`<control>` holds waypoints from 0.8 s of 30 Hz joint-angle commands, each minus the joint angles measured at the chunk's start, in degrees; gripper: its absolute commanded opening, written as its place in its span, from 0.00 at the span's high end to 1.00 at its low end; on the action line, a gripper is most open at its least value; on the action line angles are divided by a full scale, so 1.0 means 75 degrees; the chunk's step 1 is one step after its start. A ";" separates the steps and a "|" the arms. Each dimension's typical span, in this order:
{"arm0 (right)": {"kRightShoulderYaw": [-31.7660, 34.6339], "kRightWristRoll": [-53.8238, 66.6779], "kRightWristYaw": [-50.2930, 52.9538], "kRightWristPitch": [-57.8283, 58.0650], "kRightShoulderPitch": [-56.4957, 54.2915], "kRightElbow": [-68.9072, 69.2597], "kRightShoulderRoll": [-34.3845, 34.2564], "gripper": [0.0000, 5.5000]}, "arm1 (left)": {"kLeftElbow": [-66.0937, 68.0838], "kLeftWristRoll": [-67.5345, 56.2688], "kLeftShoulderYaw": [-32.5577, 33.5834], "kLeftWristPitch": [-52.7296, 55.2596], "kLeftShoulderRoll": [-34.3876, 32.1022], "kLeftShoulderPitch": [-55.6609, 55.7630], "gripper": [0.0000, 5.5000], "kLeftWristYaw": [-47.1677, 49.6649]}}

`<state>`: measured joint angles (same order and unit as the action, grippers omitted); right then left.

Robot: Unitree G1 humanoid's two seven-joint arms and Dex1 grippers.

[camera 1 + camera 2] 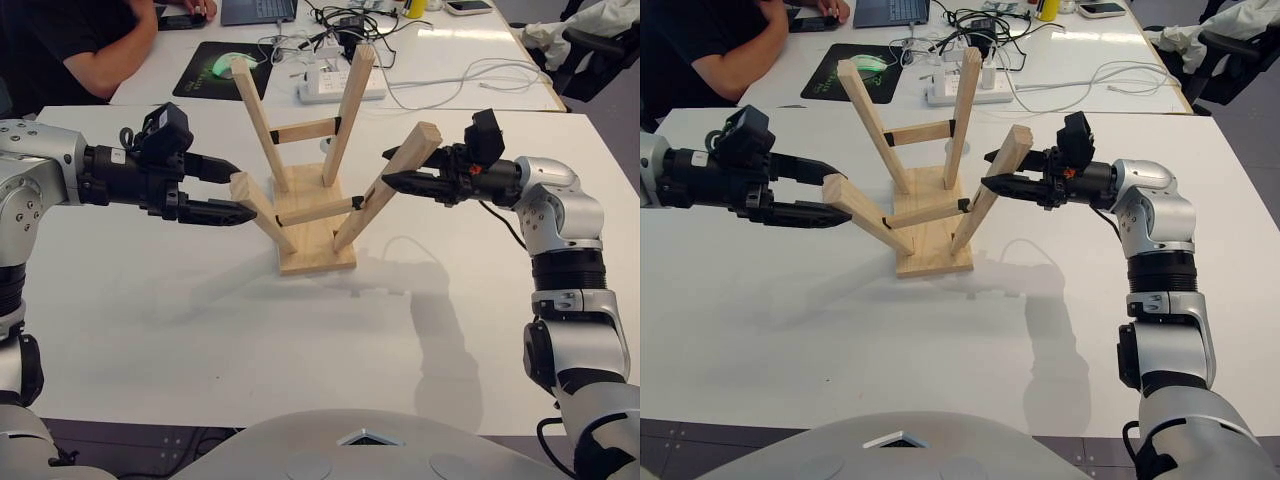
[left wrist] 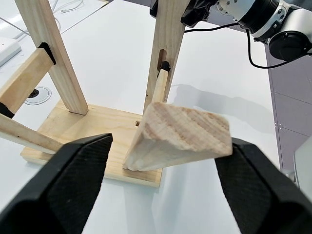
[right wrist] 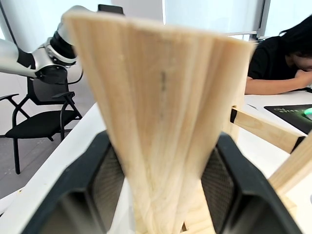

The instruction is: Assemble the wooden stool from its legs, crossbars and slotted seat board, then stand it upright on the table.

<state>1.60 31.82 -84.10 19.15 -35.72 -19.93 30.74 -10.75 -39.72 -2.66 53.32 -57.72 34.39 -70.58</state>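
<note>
White table (image 1: 200, 330) runs across the front. On it, pale wooden stool (image 1: 310, 190) sits upside down near centre: flat oblong seat board (image 1: 315, 255) lies on the tabletop and all 4 legs splay upward.

L gripper (image 1: 245, 190) comes in from the robot's left, level w/ the top end of the near-left leg (image 1: 262, 213). Its black fingers (image 2: 73, 180) are spread and straddle that cut end. One side shows a clear gap; the other pad sits right at the wood, contact unclear. No firm hold.

R gripper (image 1: 390, 168) comes in from the right and is closed onto the near-right leg (image 1: 362, 215) below its top end, w/ both pads (image 3: 109, 183) pressed against the wood.

A short crossbar (image 1: 315, 210) is fixed to the near-left leg low down; its right end isn't yet in the near-right leg's slot.

Behind them, the 2 far legs (image 1: 350, 100) stand taller, linked by a 2nd crossbar (image 1: 305, 130) higher up.

Further back, on another table: white power strip (image 1: 340, 85) w/ cables and a black mouse pad (image 1: 200, 75).
</note>
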 commanded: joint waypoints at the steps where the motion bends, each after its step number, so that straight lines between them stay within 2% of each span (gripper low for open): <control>1: -0.0012 -0.0113 -0.0127 -0.0085 -0.0317 0.0165 0.0198 0.62 | 0.0107 0.0167 -0.0057 -0.0077 -0.0019 0.0221 0.33 -0.0054; 13: 0.0173 -0.0242 -0.0012 -0.0513 -0.0349 -0.0011 0.0271 0.62 | 0.0232 0.0282 -0.0158 -0.0153 0.0022 0.0334 0.33 -0.0133; 18: 0.0238 -0.0173 0.0093 -0.0517 -0.0095 0.0182 0.0247 0.62 | 0.0621 0.0857 -0.0405 -0.0517 -0.0089 0.0533 0.33 -0.0193; 24: 0.0325 -0.0170 0.0190 -0.0453 0.0052 0.0307 0.0258 0.62 | 0.1649 0.2277 -0.0578 -0.1705 -0.0577 0.0572 0.33 -0.0146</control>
<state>3.22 30.19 -83.26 15.83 -35.35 -18.58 32.17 -1.70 -25.64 -7.46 43.03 -60.00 37.73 -71.91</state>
